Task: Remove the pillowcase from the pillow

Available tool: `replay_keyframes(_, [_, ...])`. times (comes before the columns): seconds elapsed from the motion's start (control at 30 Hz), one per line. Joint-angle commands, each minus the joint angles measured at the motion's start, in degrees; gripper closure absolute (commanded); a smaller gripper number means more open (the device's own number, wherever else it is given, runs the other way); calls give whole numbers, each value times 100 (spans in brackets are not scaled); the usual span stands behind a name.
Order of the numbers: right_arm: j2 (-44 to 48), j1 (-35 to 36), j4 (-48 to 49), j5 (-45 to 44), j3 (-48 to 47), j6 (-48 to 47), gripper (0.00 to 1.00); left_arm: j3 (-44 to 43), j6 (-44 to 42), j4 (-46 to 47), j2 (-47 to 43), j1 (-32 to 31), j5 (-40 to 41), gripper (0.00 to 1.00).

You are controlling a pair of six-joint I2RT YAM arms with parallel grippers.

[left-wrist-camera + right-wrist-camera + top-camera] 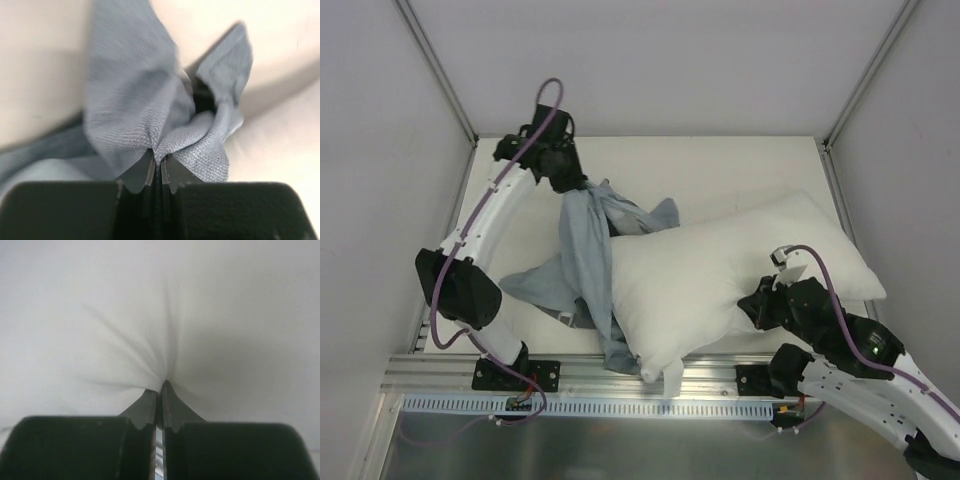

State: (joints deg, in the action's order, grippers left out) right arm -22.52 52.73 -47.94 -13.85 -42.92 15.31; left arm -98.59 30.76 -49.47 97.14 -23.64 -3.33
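Observation:
The white pillow [720, 270] lies across the middle and right of the table, mostly bare. The blue-grey pillowcase [585, 250] is bunched over its left end and trails onto the table. My left gripper [568, 185] sits at the back left, shut on a pinched fold of the pillowcase [150, 115], which fans out from the left gripper [159, 162]. My right gripper [752, 305] is at the pillow's near right side, shut on a pinch of the white pillow [150, 315]; creases radiate from the right gripper [161, 387].
The white table [720, 165] is walled by pale panels left, back and right. An aluminium rail [620, 385] runs along the near edge with both arm bases on it. One pillow corner [670, 378] hangs over the rail.

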Motion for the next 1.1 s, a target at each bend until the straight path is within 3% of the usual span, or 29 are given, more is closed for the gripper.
replay_keyframes(0.0, [186, -17, -548, -681, -76, 244, 99, -363, 79, -221, -880, 877, 456, 100])
replay_keyframes(0.53, [82, -17, -707, -821, -393, 235, 99, 103, 404, -282, -1883, 2882, 61, 100])
replay_keyframes(0.77, [337, -17, -629, -1892, -603, 413, 99, 59, 211, -282, -2120, 3338, -123, 100])
replay_keyframes(0.9, [-374, -17, -611, -2306, -1209, -45, 99, 269, 211, -273, -2129, 3427, -737, 100])
replay_keyframes(1.07, [-1481, -122, -208, -2606, -1999, -580, 99, 814, 150, -168, -2463, 3419, -783, 100])
